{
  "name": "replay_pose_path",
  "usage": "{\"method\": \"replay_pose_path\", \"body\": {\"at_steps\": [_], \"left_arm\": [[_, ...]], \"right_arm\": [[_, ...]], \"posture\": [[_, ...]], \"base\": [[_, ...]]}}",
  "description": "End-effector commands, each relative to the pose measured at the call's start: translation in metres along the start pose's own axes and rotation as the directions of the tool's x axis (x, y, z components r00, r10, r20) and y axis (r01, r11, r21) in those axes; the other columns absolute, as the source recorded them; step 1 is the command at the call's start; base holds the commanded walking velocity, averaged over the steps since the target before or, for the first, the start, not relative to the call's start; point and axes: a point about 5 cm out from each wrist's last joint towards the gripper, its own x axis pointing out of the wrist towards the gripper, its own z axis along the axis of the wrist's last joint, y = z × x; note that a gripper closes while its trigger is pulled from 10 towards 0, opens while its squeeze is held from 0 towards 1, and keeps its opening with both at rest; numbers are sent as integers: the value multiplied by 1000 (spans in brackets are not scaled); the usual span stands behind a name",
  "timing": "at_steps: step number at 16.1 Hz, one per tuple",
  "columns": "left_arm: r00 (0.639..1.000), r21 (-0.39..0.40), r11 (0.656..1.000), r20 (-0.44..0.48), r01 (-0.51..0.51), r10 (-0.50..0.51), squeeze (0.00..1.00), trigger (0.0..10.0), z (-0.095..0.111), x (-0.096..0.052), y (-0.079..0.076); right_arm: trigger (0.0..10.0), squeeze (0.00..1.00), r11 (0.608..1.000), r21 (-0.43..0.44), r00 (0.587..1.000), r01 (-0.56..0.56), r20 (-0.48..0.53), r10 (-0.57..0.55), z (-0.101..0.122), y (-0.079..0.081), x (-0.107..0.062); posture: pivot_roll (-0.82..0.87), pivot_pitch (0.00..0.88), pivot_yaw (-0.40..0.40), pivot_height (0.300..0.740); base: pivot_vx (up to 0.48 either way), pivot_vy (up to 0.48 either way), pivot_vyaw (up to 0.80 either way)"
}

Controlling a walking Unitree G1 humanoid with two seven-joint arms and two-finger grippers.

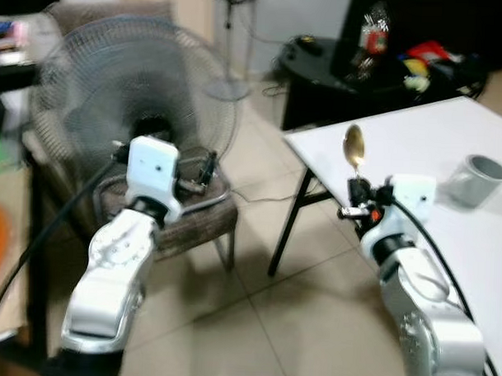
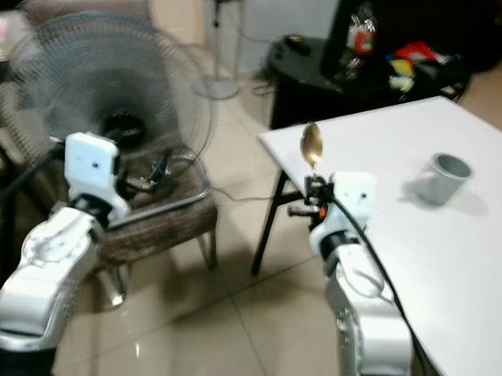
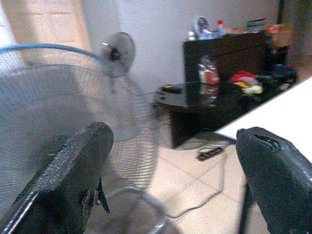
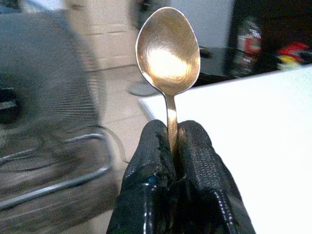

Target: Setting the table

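The right pincer [image 4: 170, 146] is pinching the stem of a gold metal spoon [image 4: 168, 51], bowl upward, near the white tabletop [image 1: 418, 136] corner, apparently for laying beside the grey mug [image 1: 476, 178], while the left pincer [image 3: 170, 175] is hanging spread, idle.

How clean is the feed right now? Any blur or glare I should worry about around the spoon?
Eye views: soft motion blur overall, so the spoon and grey cup on the white table look smeared. Right wrist view: spoon sharp in the right gripper, a bright glare patch on its bowl, background fan blurred. Left wrist view: left gripper fingers defocused, room hazy.
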Motion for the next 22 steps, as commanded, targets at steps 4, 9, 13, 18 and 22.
{"method": "replay_pose_path", "body": {"at_steps": [4,9,13,18,22], "left_arm": [[1000,11,1000,7,10,-10,0,10000,2,3,5],[1000,2,1000,11,22,-22,0,10000,2,6,2],[1000,-13,1000,11,23,-22,0,10000,0,7,-1],[999,-31,999,12,41,-41,0,10000,-1,9,-5],[997,-23,997,12,75,-75,0,10000,-1,12,-11]], "right_arm": [[10000,0,1000,-10,998,15,58,-14,12,1,0],[10000,0,998,-31,995,48,91,-45,22,-2,-3],[10000,0,998,-35,994,56,91,-53,24,-1,-6],[10000,0,995,-51,995,81,59,-78,22,3,-13],[10000,0,990,-54,992,128,4,-128,13,-5,-18]], "posture": [[-17,0,-5,740],[-27,0,-2,740],[-35,0,-8,740],[-57,0,6,740],[-69,0,25,740]], "base": [[349,0,-725],[338,0,-800],[331,0,-800],[329,0,-800],[0,0,-230]]}}
